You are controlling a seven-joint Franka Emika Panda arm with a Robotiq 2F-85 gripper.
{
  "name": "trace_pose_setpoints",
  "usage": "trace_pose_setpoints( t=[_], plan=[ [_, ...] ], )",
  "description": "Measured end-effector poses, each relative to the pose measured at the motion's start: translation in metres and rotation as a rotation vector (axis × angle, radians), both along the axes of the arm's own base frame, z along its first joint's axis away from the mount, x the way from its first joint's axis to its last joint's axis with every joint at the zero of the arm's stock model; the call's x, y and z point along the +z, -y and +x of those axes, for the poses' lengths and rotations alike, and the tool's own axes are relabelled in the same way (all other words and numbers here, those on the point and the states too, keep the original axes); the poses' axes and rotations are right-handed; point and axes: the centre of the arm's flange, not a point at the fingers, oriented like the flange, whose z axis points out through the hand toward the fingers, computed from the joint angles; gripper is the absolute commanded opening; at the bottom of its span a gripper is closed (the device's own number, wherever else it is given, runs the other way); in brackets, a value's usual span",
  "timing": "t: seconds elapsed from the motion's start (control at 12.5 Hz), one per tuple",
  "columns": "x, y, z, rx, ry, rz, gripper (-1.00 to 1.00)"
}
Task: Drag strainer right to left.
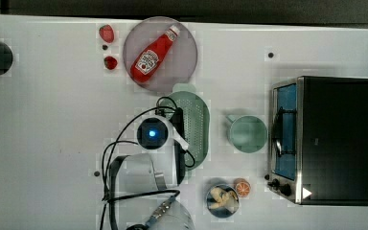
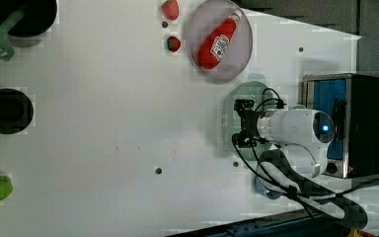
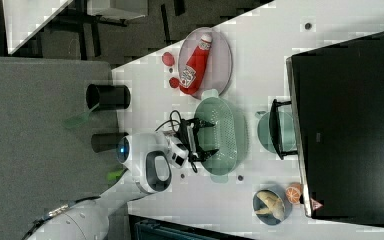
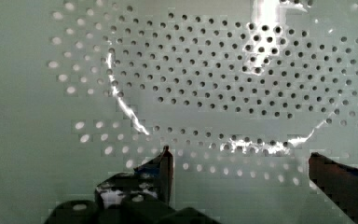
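Tool: the tool (image 3: 203,139) sits over the strainer's side wall, in the right view, its jaws spread wide apart and grasping nothing; in the wrist view (image 4: 240,161) the two dark fingertips (image 4: 164,163) stand well apart with perforated wall between them.
Arm: the white arm (image 1: 149,134) reaches in from the top view's bottom edge, black cables looping around the wrist.
Strainer: the strainer (image 1: 196,127), pale mint-green and oval, lies near the middle of the table, its long axis running up and down in the top view; the arm covers its side toward the top view's left.
Strainer neighbours: the grey plate (image 1: 187,67) is just beside its end toward the top view's top, and the mug (image 1: 247,134) is near it on the top view's right.
Plate load: a red ketchup bottle (image 1: 154,53) lies on its side on the plate.
Strawberries: two strawberries (image 1: 107,33) lie beside the plate, toward the top view's left.
Oven: a toaster oven (image 1: 335,139) stands at the top view's right edge of the table (image 1: 52,120).
Bowl: a small bowl (image 1: 222,198) with pale food sits near the oven's front, an orange slice (image 1: 242,187) beside it.
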Motion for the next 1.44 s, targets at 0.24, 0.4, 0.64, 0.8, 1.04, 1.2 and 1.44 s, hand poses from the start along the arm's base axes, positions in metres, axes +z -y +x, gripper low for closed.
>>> trace_pose_setpoints(
  t=[0.24, 0.4, 0.64, 0.8, 1.04, 1.2, 1.44],
  plan=[
    [0.002, -0.044, 0.001, -0.029, 0.012, 0.016, 1.0],
    [0.003, -0.071, -0.004, -0.015, 0.019, 0.029, 1.0],
    [-0.003, -0.098, -0.02, 0.036, -0.008, 0.01, 1.0],
    [-0.009, -0.115, -0.023, 0.034, -0.024, 0.017, 1.0],
    [-0.008, -0.13, -0.011, -0.046, -0.073, 0.038, 1.0],
    [-0.004, -0.145, 0.005, -0.062, -0.066, 0.051, 1.0],
    [-0.005, -0.172, 0.013, -0.096, -0.07, 0.09, 1.0]
  ],
)
